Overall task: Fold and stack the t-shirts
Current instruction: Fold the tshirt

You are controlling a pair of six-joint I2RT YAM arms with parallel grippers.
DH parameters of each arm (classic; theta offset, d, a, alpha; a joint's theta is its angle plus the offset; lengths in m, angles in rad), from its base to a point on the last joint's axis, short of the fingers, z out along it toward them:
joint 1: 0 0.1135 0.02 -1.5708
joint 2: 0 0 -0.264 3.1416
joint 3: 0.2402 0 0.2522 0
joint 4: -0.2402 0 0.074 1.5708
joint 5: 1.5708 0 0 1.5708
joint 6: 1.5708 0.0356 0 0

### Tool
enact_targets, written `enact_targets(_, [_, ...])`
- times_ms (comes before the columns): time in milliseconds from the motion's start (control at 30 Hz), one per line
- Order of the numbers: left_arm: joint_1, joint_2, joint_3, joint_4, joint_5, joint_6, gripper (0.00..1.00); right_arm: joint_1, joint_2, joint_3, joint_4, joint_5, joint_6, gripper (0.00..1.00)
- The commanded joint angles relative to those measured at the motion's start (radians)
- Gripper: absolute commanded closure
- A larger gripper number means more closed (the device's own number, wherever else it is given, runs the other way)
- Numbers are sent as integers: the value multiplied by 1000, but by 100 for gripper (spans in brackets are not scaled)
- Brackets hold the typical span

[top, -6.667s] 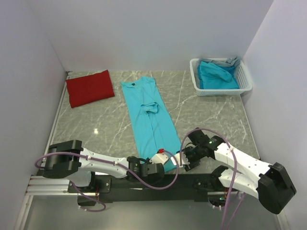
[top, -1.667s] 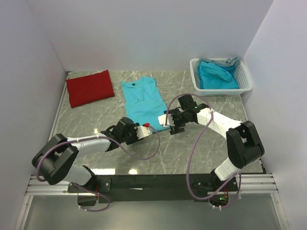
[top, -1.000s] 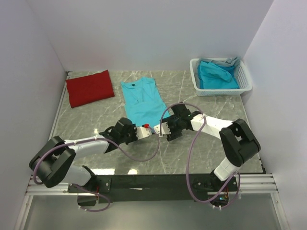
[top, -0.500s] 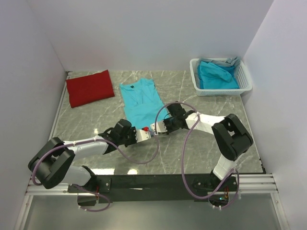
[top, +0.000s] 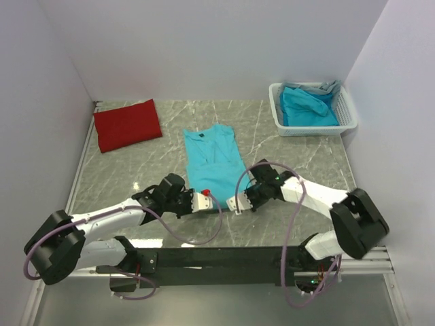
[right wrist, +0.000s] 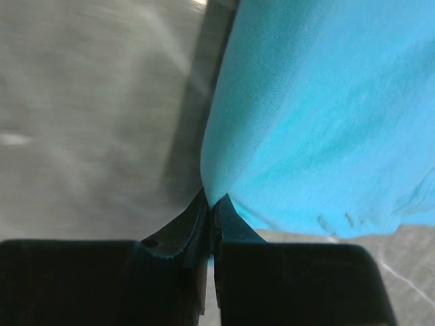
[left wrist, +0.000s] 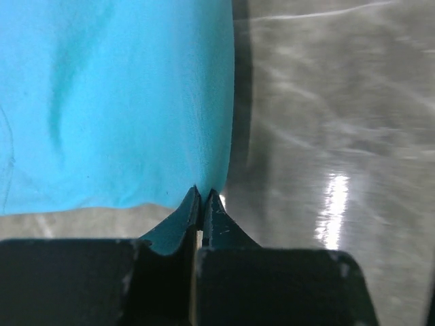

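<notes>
Marble table [top: 309, 159], folded turquoise t-shirt [top: 213, 161]

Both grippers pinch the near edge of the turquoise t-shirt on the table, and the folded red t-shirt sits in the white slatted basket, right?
No. The top external view shows the folded red t-shirt lying on the grey marble table, far left; the white slatted basket holds turquoise cloth. The left gripper and right gripper do pinch the turquoise t-shirt.
</notes>
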Motion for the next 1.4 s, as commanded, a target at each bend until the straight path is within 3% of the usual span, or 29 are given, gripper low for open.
enact_targets(0, [-49, -26, 1, -80, 87, -52, 100, 31, -114, -69, -164, -58, 12, 100])
enact_targets(200, [-97, -84, -5, -66, -3, -82, 100, 46, -242, -91, -197, -80, 113, 100])
enact_targets(400, [10, -32, 90, 0, -7, -30, 100, 20, -181, 50, -178, -34, 197, 100])
enact_targets(667, [245, 132, 256, 76, 60, 49, 100, -87, 14, 363, -122, 25, 298, 100])
enact_targets(833, [338, 333, 395, 171, 36, 58, 100, -117, 213, 567, -73, 100, 401, 100])
enact_targets(1100, [371, 597, 634, 268, -120, 4, 100, -132, 440, 760, 72, 267, 551, 100])
enact_targets(1367, [375, 721, 768, 265, -127, 13, 100, -149, 537, 837, 159, 331, 621, 100])
